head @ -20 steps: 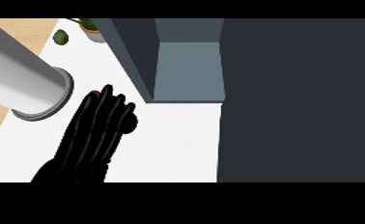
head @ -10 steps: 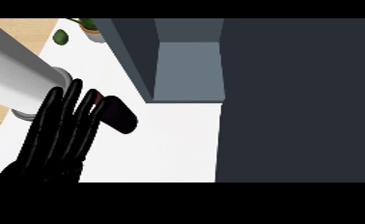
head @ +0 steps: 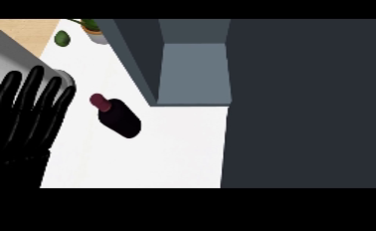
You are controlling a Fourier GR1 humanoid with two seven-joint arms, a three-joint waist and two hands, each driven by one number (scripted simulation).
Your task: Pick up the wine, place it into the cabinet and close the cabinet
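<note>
The left hand [head: 29, 125] is released: fingers straight, pointing to 12 o'clock, grasping nothing. The dark glass wine bottle with maroon cap [head: 117, 117] lies on the white counter [head: 147, 160], at 3 o'clock from the hand and clear of it. The open slate-grey cabinet [head: 192, 70] stands at 1 o'clock from the bottle.

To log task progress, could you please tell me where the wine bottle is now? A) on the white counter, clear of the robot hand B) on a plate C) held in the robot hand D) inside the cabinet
A: the wine bottle sits on the white counter outside the cabinet, with a gap to the open left robot hand.
</note>
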